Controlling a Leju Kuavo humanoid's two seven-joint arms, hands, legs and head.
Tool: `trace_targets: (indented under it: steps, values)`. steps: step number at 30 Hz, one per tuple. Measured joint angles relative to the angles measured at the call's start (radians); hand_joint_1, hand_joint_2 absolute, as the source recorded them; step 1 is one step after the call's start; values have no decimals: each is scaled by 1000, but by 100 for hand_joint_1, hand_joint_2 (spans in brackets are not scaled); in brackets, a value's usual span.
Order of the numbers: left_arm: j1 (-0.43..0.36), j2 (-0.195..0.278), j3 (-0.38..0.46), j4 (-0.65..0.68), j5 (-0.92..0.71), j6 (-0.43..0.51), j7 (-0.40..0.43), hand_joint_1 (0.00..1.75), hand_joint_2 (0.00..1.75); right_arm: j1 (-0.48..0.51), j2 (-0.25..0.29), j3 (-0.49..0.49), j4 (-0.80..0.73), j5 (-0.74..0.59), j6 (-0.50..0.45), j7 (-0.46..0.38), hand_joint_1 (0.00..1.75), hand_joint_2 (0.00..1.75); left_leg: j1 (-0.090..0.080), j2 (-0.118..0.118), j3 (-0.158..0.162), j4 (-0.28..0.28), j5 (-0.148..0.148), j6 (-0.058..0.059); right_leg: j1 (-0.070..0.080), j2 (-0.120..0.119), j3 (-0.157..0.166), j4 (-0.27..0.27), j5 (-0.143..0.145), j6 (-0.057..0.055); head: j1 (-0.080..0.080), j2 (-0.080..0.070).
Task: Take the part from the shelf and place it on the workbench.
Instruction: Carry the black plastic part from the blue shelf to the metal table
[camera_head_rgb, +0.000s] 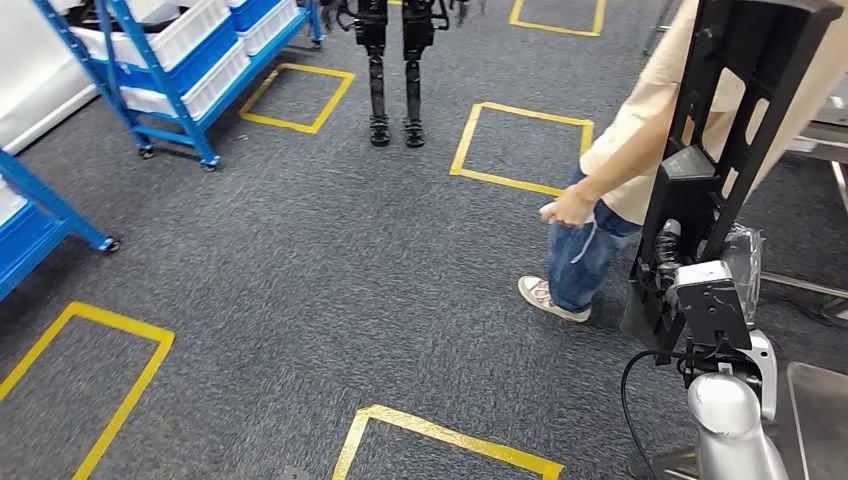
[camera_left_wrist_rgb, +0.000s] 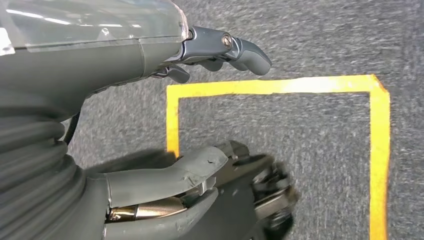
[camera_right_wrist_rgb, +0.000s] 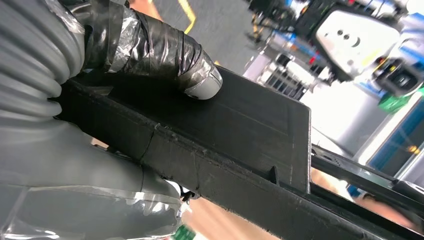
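Part (camera_head_rgb: 735, 90) stands upright, gripped by right hand (camera_head_rgb: 672, 255); left hand (camera_left_wrist_rgb: 165, 125) spread, holding nothing.

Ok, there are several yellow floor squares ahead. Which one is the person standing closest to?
The yellow square at upper right of the head view, just ahead of the person. The one beside the blue shelf and the two along the bottom edge lie farther off.

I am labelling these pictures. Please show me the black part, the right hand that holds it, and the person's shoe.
black part (camera_head_rgb: 738, 100), head view, on its tall upright frame
right hand (camera_right_wrist_rgb: 165, 55), right wrist view, on the taped thumb pressing the part
person's shoe (camera_head_rgb: 548, 298), head view, on its side
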Motion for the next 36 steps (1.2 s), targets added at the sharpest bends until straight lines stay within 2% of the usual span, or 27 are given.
trace_targets:
  steps: [2,3,4,6,7,9,10,11,12,13,14,15,17,19,21,22,24,25,27,28,29,30,31,33,34,35,36]
  values:
    - [-1,1,1,0,0,0,0,0,175,-14,-5,0,0,4,10,8,175,175,2,-55,53,-124,58,13,-1,28,-4,5,2,4,0,0]
    - [-2,1,1,0,-1,0,0,0,175,-23,-8,0,0,6,16,13,175,175,2,-77,69,-161,69,17,-3,41,-9,6,5,9,0,0]
    - [-3,1,1,0,-1,0,0,0,175,-32,-12,0,0,8,21,17,175,175,1,-88,75,-176,68,18,-6,53,-15,6,9,16,0,0]
    - [-4,0,1,0,-1,0,-1,0,175,-41,-23,0,0,14,30,25,175,175,1,-67,79,-190,72,22,-11,77,-23,-1,18,32,0,0]
    - [-5,0,2,0,-1,0,-1,0,175,-43,-30,-1,1,18,33,28,175,175,3,-53,82,-198,78,27,-10,68,-26,0,18,38,0,0]
    - [-7,-3,2,0,-1,0,-1,0,175,-56,-41,-1,2,33,37,36,175,175,8,-23,85,-215,90,38,-6,11,-50,45,-14,45,3,0]
    - [-7,-3,2,0,-2,0,0,0,175,-64,-43,-1,4,44,37,40,175,175,6,-8,85,-217,92,40,-5,-25,-75,98,-44,47,5,0]
    - [-6,-3,2,0,-2,0,0,0,175,-72,-46,-1,8,56,38,46,175,175,5,7,84,-217,92,42,-6,-46,-104,160,-75,50,6,0]
    - [-5,-3,3,0,-2,0,0,0,175,-76,-48,0,12,66,38,50,175,175,4,23,83,-217,91,42,-7,-57,-127,213,-94,53,6,0]
    - [-4,-3,3,0,-2,0,0,0,175,-78,-52,0,17,72,39,55,175,175,4,38,83,-215,90,42,-9,-63,-137,240,-97,56,6,0]
    - [-4,-3,4,0,-3,0,0,0,175,-79,-56,0,22,75,39,59,175,175,4,52,82,-213,89,40,-11,-67,-128,230,-82,58,6,0]
    - [-4,-3,4,0,-4,0,0,0,175,-81,-61,0,25,75,41,61,175,175,5,65,82,-210,86,38,-13,-76,-100,182,-53,60,6,0]
    - [-6,-3,4,0,-4,0,0,0,175,-90,-69,0,29,72,43,62,175,175,1,89,81,-201,77,28,-10,-121,-31,57,-10,58,6,0]
    - [-7,-3,5,0,-5,0,1,0,175,-96,-74,0,31,70,45,63,175,175,-6,108,84,-195,69,17,-3,-147,-5,4,-1,47,5,0]
    - [-8,-3,6,0,-5,1,1,0,175,-98,-77,0,34,70,46,64,175,175,-9,129,89,-195,65,6,-2,-124,-10,7,2,35,5,0]
    - [-9,-3,6,0,-5,1,1,0,175,-97,-79,0,35,70,46,64,175,175,-7,126,90,-191,59,1,-4,-112,-11,5,4,29,5,0]
    - [-10,-3,6,0,-5,1,0,0,175,-100,-82,0,36,70,47,64,175,175,-2,85,71,-143,21,-8,-8,-89,-12,1,8,16,5,0]
    - [-9,-3,6,0,-5,1,0,0,175,-101,-82,0,36,70,48,64,175,175,1,54,46,-87,-12,-10,-8,-78,-14,1,10,11,5,0]
    - [-6,-3,6,0,-5,1,0,0,175,-103,-82,0,38,70,50,64,175,175,2,22,-18,44,-68,-10,-3,-52,-18,1,12,3,5,0]
    - [-4,-3,6,0,-5,1,1,0,175,-102,-82,0,40,70,51,64,175,175,2,17,-39,84,-74,-9,0,-38,-19,2,13,2,5,0]
    - [-3,-3,6,0,-5,1,1,0,175,-102,-82,0,41,70,51,64,175,175,2,14,-43,86,-60,-6,2,-23,-19,2,14,1,5,0]
    - [-3,-2,6,0,-5,1,1,0,175,-102,-82,0,42,70,51,64,175,175,1,8,-27,49,-28,0,4,-7,-19,4,14,1,5,0]
    - [-3,-2,6,0,-4,1,1,0,175,-102,-82,0,42,70,51,64,175,175,-1,-8,1,-16,12,8,6,7,-19,5,14,2,5,0]
    - [-4,-1,7,0,-4,1,1,0,175,-104,-82,0,43,70,50,64,175,175,-1,-57,55,-136,62,24,6,34,-22,8,17,6,5,0]
    - [-4,-1,7,0,-4,1,1,0,175,-105,-82,0,44,70,50,64,175,175,-2,-74,68,-167,70,29,3,46,-25,8,20,11,5,0]
    - [-5,0,7,0,-5,1,1,0,175,-105,-82,0,45,70,50,64,175,175,-3,-78,73,-178,68,31,0,58,-29,7,24,17,5,0]
    - [-5,-1,7,0,-5,1,1,0,175,-104,-82,0,45,70,50,64,175,175,-5,-68,76,-185,71,31,-3,73,-32,3,29,25,5,0]
